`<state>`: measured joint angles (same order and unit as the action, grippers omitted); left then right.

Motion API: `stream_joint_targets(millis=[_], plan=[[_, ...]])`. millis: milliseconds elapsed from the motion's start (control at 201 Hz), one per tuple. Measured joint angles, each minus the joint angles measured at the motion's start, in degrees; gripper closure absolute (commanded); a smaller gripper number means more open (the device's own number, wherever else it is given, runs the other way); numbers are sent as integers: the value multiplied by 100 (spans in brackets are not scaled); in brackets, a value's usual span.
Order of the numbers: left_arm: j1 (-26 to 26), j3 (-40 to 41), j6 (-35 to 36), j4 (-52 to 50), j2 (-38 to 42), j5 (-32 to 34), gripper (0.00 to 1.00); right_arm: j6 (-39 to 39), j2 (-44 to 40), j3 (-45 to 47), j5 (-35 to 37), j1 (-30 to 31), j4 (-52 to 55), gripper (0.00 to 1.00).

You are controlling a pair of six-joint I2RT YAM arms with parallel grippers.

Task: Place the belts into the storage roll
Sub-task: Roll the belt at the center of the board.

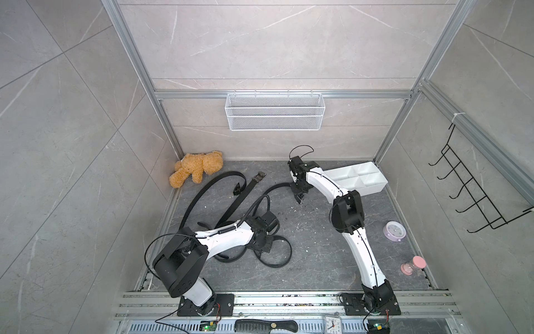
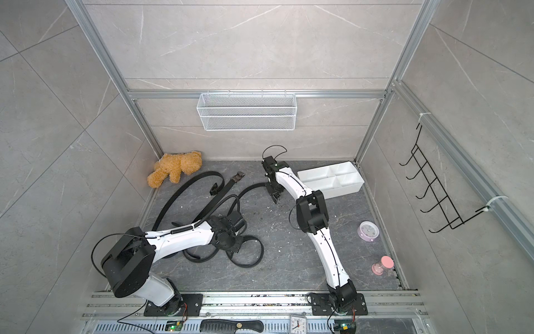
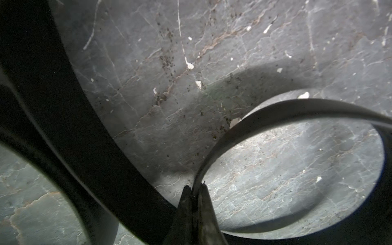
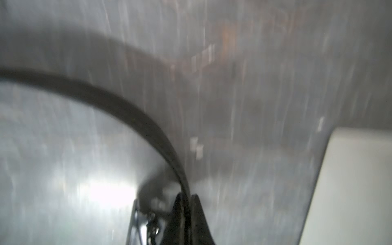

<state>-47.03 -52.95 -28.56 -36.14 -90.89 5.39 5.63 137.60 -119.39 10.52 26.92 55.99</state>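
Three black belts lie tangled on the dark floor. One curls by the teddy, its buckle (image 1: 238,189) turned in. A second runs straight to a buckle (image 1: 261,175). The third arcs (image 1: 277,186) from the right gripper (image 1: 299,199) down to loose coils (image 1: 289,251) under my left wrist. In the right wrist view the right gripper (image 4: 186,196) is shut on that strap (image 4: 127,108). The left gripper (image 3: 195,187) is shut on a thin loop of belt (image 3: 297,107), beside a wide strap (image 3: 84,127). The storage roll (image 1: 372,185), a white four-compartment tray, sits at the back right, just behind the right arm.
A brown teddy bear (image 1: 196,167) lies in the back left corner. A white wire basket (image 1: 274,111) hangs on the back wall and a black hook rack (image 1: 474,196) on the right wall. A purple clock (image 1: 394,230) and pink hourglass (image 1: 413,265) stand along the right edge.
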Motion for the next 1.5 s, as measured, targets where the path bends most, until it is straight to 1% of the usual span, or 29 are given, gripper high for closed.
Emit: stream_joint_targets(millis=[119, 259, 368, 438, 538, 607, 702, 821, 846, 851, 856, 891, 921, 975, 1085, 1175, 1299, 1384, 1503], plan=[[162, -393, 22, -306, -380, -52, 100, 520, -1388, 2229, -17, 153, -367, 100], [501, -986, 153, -472, -907, -192, 100, 1049, -2765, 4387, -66, 195, -955, 100], [693, -1547, 402, -525, -1342, -175, 100, 1534, -3740, 5689, 22, 170, -1220, 100], [745, -2004, 658, -557, -1670, -17, 100, 1856, -4354, 6404, 114, 114, -1285, 100], [752, -2708, 1045, -645, -2166, 387, 100, 2286, -5049, 7036, 219, -118, -1145, 100], [739, -3012, 1274, -717, -2371, 632, 100, 2557, -5340, 7136, 358, -310, -949, 100], [732, -3042, 1460, -745, -2385, 881, 100, 2855, -5576, 7138, 442, -656, -903, 100], [730, -2861, 1552, -734, -2288, 1027, 100, 3152, -5807, 7403, 166, -1204, -1196, 100], [723, -2811, 1558, -739, -2253, 1064, 100, 3211, -5829, 7484, 92, -1270, -1248, 93], [721, -2798, 1563, -739, -2245, 1071, 100, 3224, -5834, 7501, 68, -1283, -1261, 89], [721, -2791, 1565, -739, -2238, 1073, 100, 3230, -5836, 7512, 57, -1290, -1263, 89], [715, -2734, 1574, -754, -2199, 1117, 100, 3283, -5834, 7591, -48, -1314, -1296, 76], [708, -2704, 1578, -758, -2181, 1156, 100, 3322, -5831, 7643, -136, -1307, -1311, 70], [695, -2695, 1585, -758, -2181, 1222, 100, 3410, -5838, 7670, -205, -1248, -1318, 53], [678, -2695, 1633, -743, -2181, 1270, 100, 3305, -5934, 7536, -136, -1062, -1158, 34], [678, -2693, 1692, -721, -2181, 1281, 100, 3021, -6094, 7132, 28, -807, -852, 27], [678, -2623, 1816, -662, -2162, 1314, 100, 2343, -6030, 6290, 142, -256, -778, 23], [678, -2531, 1882, -581, -2107, 1318, 100, 1727, -5615, 5683, 116, 33, -962, 21], [678, -2424, 1921, -479, -2044, 1314, 100, 909, -4736, 5099, -28, 87, -1438, 21]])
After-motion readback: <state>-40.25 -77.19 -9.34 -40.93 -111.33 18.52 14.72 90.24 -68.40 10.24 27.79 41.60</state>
